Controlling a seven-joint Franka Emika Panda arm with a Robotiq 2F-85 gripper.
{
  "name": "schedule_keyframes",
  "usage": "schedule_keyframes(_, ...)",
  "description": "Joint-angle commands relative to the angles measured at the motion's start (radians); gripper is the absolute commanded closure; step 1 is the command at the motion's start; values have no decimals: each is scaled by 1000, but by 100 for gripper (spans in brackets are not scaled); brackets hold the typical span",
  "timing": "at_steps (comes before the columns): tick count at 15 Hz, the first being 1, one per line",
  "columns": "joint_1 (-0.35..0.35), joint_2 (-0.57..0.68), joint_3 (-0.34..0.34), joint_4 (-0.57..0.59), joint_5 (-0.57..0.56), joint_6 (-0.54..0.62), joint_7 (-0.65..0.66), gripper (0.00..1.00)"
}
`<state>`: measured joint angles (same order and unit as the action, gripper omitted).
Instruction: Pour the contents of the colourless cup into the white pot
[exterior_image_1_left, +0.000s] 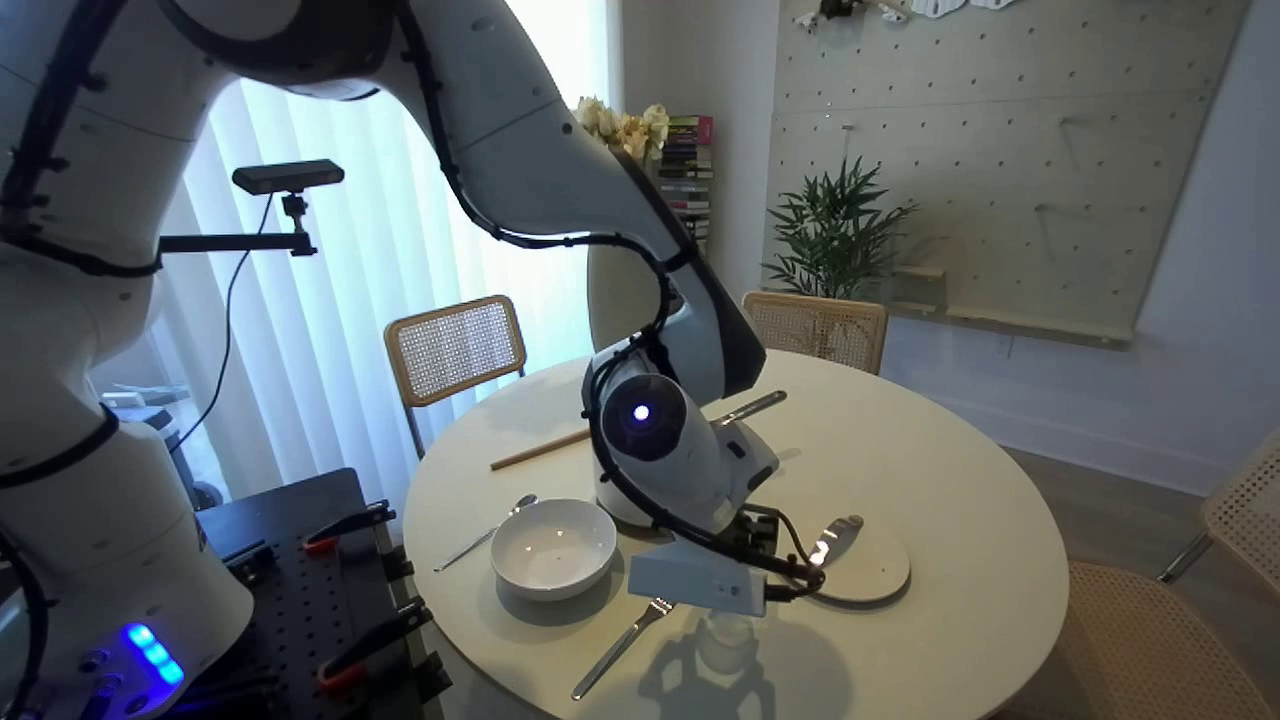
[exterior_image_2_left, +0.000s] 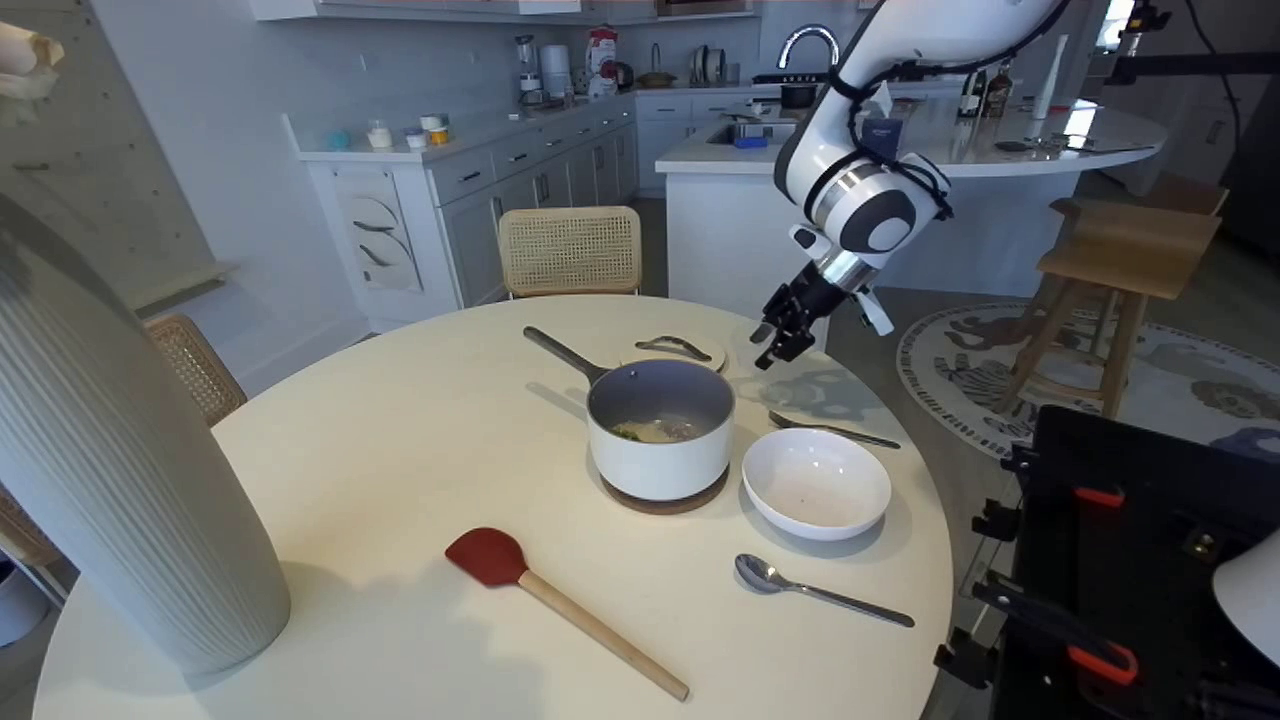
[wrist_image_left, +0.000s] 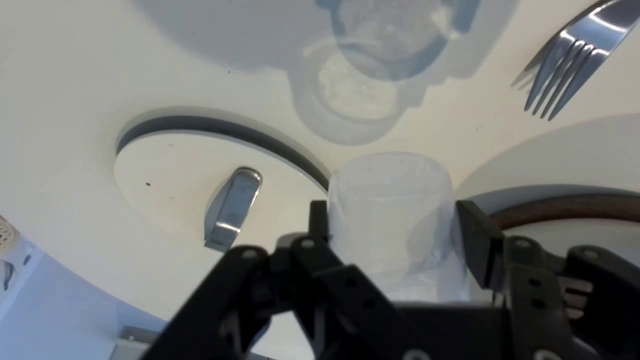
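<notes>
Colourless cup (wrist_image_left: 392, 195) is held clear of the table (exterior_image_2_left: 420, 440) by the gripper (wrist_image_left: 394, 225), to one side of the white pot (exterior_image_2_left: 658, 468). Jaws stand parted around the cup, a pad against each side. The pot rests on a round brown trivet (exterior_image_2_left: 667, 507), just beside the white bowl (exterior_image_2_left: 816, 485).

1. Legible text, brands, numbers or signs: none in any view.
2. On the stacked books (exterior_image_1_left: 689, 185), just beyond the arm (exterior_image_1_left: 550, 160) in an exterior view: too small to read.
3. On the red-and-white pack (exterior_image_2_left: 602, 62), beyond and left of the arm in an exterior view: likewise.
4. On the bottles (exterior_image_2_left: 998, 92), beyond and, as seen there, beneath the arm: blurred.
</notes>
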<state>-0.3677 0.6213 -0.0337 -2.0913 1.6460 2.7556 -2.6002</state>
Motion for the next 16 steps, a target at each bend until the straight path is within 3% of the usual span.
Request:
schedule_keyframes(1,11,48,-4,47,-4,31,27,61)
schedule_keyframes(16,23,131,-9,108,-51,49,99,61)
